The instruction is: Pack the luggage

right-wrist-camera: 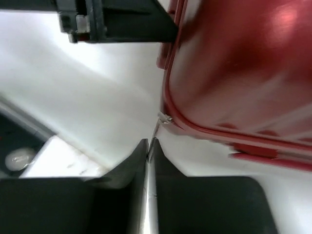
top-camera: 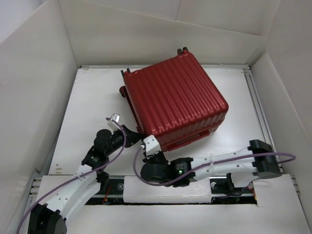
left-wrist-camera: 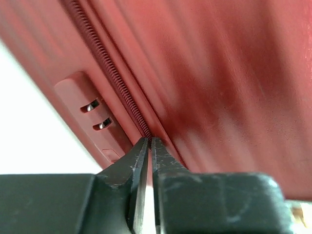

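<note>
Left wrist view: left claw [left-wrist-camera: 148, 141] closed at the zipper [left-wrist-camera: 113, 84] of the luggage [left-wrist-camera: 224, 73]; right claw [right-wrist-camera: 148, 143] together, perhaps pinching its pull [right-wrist-camera: 157, 129].

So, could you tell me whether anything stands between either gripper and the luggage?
Nothing visible does. The left gripper sits right at the luggage's zipper, and the right gripper is shut on a thin metal pull at its corner.

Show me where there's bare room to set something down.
Bare table left of the suitcase, out to the wall; a narrower strip on its right. Crowded at its near left corner, where the left gripper and right gripper meet.
</note>
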`<state>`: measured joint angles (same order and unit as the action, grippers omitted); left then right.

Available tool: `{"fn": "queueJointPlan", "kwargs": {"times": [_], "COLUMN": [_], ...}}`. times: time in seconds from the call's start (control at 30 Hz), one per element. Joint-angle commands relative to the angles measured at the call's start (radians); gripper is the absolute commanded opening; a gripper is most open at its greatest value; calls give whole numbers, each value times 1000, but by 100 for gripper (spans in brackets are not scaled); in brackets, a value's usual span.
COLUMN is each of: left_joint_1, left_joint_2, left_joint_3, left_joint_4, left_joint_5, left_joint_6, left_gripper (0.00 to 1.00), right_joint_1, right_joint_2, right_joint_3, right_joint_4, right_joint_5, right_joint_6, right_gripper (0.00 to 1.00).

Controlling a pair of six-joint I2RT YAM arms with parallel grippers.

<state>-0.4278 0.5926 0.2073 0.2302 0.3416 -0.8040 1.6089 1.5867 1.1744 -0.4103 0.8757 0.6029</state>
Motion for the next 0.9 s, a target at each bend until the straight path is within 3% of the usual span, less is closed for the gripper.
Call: {"fn": "queueJointPlan", "kwargs": {"times": [0.0, 0.03, 0.07, 0.17, 0.23, 0.3, 0.33, 0.37, 0.43, 0.47, 0.5, 0.57, 0.6, 0.67, 0.73, 0.77, 0.8, 0.87], "left_joint_1": [-28, -28, -28, -28, -28, -28, -28, -28, -28, -28, -28, -19, -19, 1, 49, 114, 154, 242], "left_joint_2": [19, 29, 39, 73, 98, 78, 52, 21, -69, -86, -86, -19, 30, 207, 304, 372, 397, 443], "left_joint_3": [20, 20, 32, 66, 107, 162, 217, 246, 340, 375, 414, 531, 570, 671, 707, 716, 716, 716], "left_joint_4": [164, 178, 178, 199, 187, 97, 57, -28, -99, -151, -173, -207, -216, -227, -197, -169, -142, -49], "left_joint_5": [143, 143, 143, 155, 171, 133, 59, 3, -181, -240, -289, -372, -372, -356, -307, -256, -228, -161], "left_joint_6": [-31, -31, -31, -31, -8, 37, 75, 84, 95, 95, 95, 95, 95, 82, 34, 14, -15, -96], "left_gripper": [4, 8, 9, 13, 20, 31, 44, 50, 62, 71, 73, 74, 76, 77, 75, 75, 75, 74], "right_joint_1": [129, 149, 164, 201, 201, 201, 192, 174, 111, 15, -33, -157, -196, -268, -441, -516, -667, -807], "right_joint_2": [-166, -188, -223, -287, -330, -404, -428, -454, -531, -554, -577, -637, -655, -708, -746, -757, -757, -771], "right_joint_3": [-34, -35, -35, -13, -2, -2, 8, 8, 8, -4, -4, -13, -3, 7, 7, -7, -7, -39], "right_joint_4": [217, 178, 68, -190, -270, -336, -350, -361, -370, -371, -371, -370, -384, -435, -462, -463, -463, -438], "right_joint_5": [-179, -155, -114, 12, 67, 107, 129, 156, 157, 114, 97, 88, 88, 124, 138, 119, 93, 33], "right_joint_6": [172, 198, 259, 365, 435, 436, 436, 436, 376, 355, 333, 281, 281, 268, 258, 220, 197, 154], "right_gripper": [27, 37, 41, 48, 49, 52, 53, 53, 49, 45, 36, 30, 18, 8, 0, 0, 0, 0]}}
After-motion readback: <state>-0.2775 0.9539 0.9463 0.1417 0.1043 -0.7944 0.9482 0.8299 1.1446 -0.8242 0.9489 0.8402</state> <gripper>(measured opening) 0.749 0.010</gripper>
